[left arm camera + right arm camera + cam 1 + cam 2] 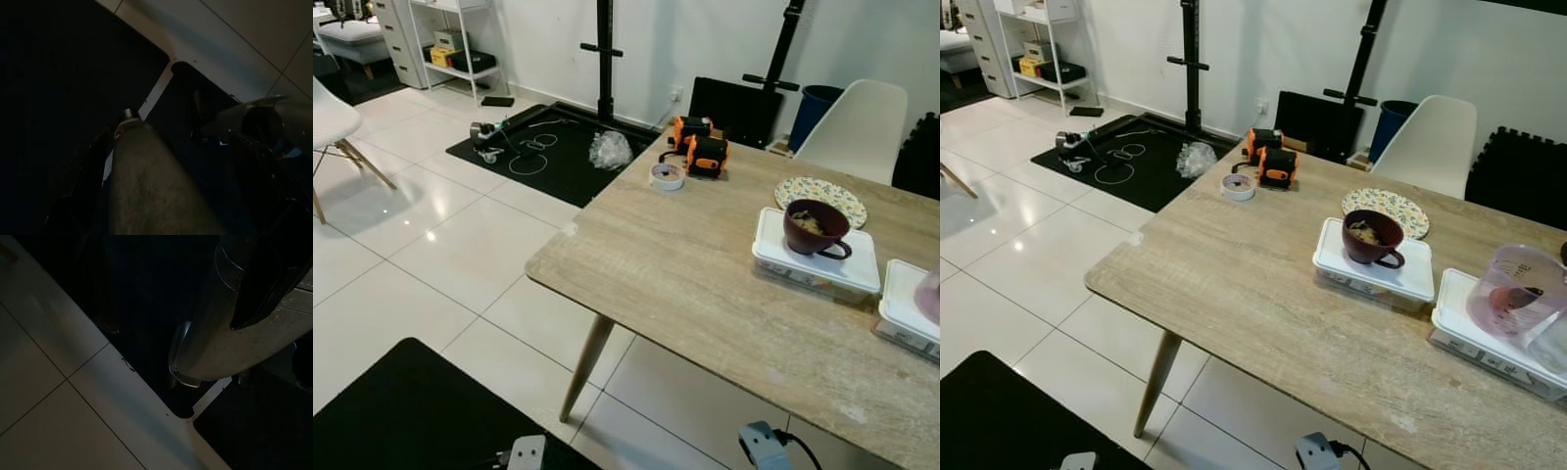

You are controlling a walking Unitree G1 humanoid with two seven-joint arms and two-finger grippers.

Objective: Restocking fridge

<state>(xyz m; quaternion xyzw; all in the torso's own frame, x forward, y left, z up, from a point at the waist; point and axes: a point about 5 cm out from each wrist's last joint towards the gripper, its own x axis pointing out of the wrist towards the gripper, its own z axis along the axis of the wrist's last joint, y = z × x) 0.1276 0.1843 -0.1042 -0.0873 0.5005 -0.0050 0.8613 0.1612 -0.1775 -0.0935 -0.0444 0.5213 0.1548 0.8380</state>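
The dark maroon ceramic mug (pixel 1371 237) with food in it sits on a flat white lidded plastic container (pixel 1374 261) on the light wood counter (pixel 1234 284), just in front of the patterned round plate (pixel 1390 210). The container looks rigid and fairly light but slick, so grabbing its long sides seems best; the mug would likely tip. Both arms hang idle, and neither tool's state is clear.

Picture's edge cuts off the pink measuring jug (pixel 930 294).
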